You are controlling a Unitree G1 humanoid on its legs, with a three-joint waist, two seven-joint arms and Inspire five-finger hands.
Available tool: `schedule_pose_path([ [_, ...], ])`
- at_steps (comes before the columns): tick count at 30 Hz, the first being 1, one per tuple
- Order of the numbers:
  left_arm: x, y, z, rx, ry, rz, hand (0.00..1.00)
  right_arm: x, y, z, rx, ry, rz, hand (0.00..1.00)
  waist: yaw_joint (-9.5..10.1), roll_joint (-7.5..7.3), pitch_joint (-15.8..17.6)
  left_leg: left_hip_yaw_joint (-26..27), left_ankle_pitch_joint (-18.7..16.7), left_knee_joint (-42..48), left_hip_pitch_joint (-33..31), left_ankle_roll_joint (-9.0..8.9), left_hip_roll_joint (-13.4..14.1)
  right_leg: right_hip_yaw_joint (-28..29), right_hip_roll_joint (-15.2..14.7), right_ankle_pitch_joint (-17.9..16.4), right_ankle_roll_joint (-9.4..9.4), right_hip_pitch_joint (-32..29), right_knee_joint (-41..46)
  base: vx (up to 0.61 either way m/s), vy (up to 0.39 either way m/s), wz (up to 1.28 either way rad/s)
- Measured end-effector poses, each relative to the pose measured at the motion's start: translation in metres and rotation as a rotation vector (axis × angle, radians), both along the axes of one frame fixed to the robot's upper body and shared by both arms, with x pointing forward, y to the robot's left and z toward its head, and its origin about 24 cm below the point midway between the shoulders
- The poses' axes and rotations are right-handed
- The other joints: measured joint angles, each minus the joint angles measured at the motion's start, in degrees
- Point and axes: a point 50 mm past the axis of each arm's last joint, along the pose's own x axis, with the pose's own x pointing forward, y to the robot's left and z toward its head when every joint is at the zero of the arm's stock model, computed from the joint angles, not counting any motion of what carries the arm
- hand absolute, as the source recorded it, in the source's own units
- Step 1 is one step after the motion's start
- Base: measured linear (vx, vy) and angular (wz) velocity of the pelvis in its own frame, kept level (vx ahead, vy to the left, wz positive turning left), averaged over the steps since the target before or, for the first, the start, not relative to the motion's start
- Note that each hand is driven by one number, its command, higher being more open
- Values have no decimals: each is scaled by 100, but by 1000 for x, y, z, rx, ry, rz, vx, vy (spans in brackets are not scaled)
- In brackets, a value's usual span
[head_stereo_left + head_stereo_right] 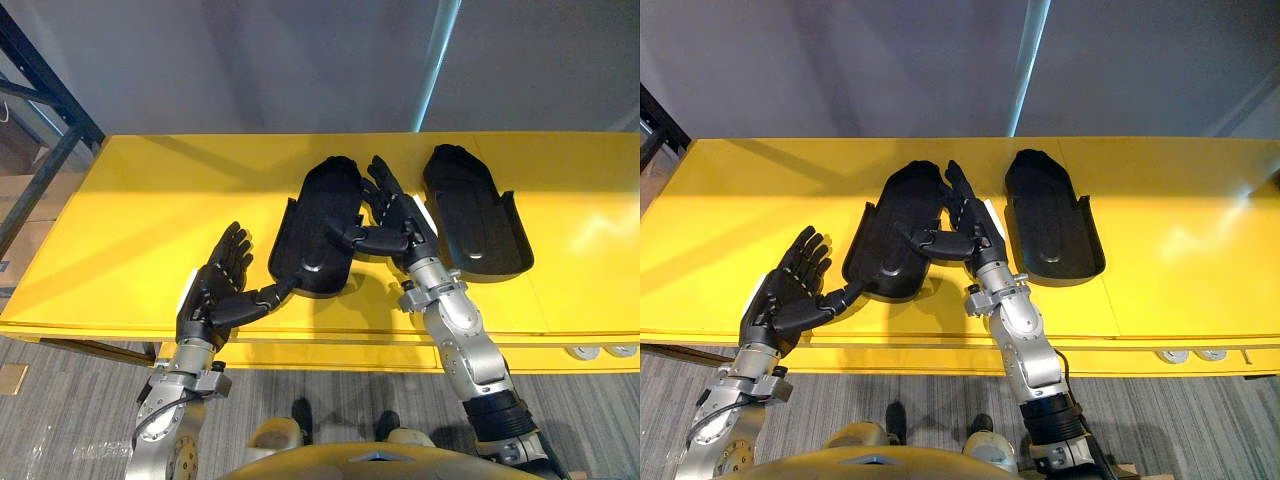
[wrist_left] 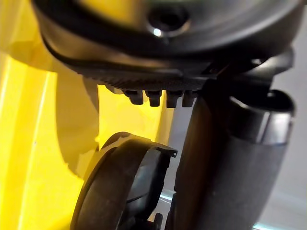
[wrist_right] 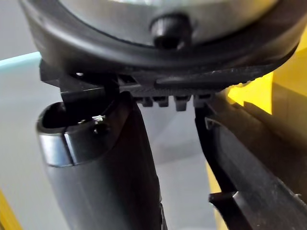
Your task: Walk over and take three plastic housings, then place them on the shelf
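Observation:
Two black plastic housings lie lengthwise on the yellow table (image 1: 140, 210). The middle housing (image 1: 322, 222) sits between my hands, and the other housing (image 1: 478, 212) lies to its right. My left hand (image 1: 212, 283) is open at the middle housing's near left corner, its thumb reaching to the rim. My right hand (image 1: 398, 218) is open in the gap between the housings, fingers straight along the middle housing's right side and its thumb laid across the edge. The left wrist view shows that housing's curved rim (image 2: 122, 187) past my thumb (image 2: 235, 167).
A dark shelf frame (image 1: 48, 125) stands off the table's far left corner. A grey wall runs behind the table. The table's front edge (image 1: 330, 335) is close to me, with grey carpet below.

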Motion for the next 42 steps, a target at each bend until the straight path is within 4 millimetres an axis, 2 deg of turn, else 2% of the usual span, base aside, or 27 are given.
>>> schedule_pose_path([
  [9, -1, -2, -1, -14, 2, -15, 100, -2, 7, -1, -2, 5, 29, 100, 7, 26, -16, 0, 1, 1, -1, 0, 0, -2, -1, 0, 0, -1, 0, 0, 0, 0],
  [17, -5, -16, -8, -158, 12, -108, 100, -2, 11, -4, -6, 15, 45, 100, 4, 78, -50, 1, 3, 0, 1, 1, 0, -3, -2, 0, 0, 0, 4, 0, 0, 0],
  [21, -6, -19, -12, -220, 15, -134, 100, 4, 13, -9, -19, 39, 49, 100, -10, 156, -103, 15, 5, -2, 17, 2, 1, 1, -2, 0, 0, 2, 12, -1, 2, -1],
  [28, -7, -20, -12, -238, 7, -171, 100, 7, 12, -11, -27, 47, 44, 100, -7, 160, -107, 25, 12, -7, 34, 1, 5, 6, -1, 1, -1, 8, 19, 0, 0, 0],
  [42, -9, -20, -16, -226, 26, -191, 100, 26, 17, -11, -98, 49, 72, 100, 49, 212, -166, -16, 34, -12, 59, -1, 4, -20, -2, 1, -1, 51, 21, 0, 0, 1],
])
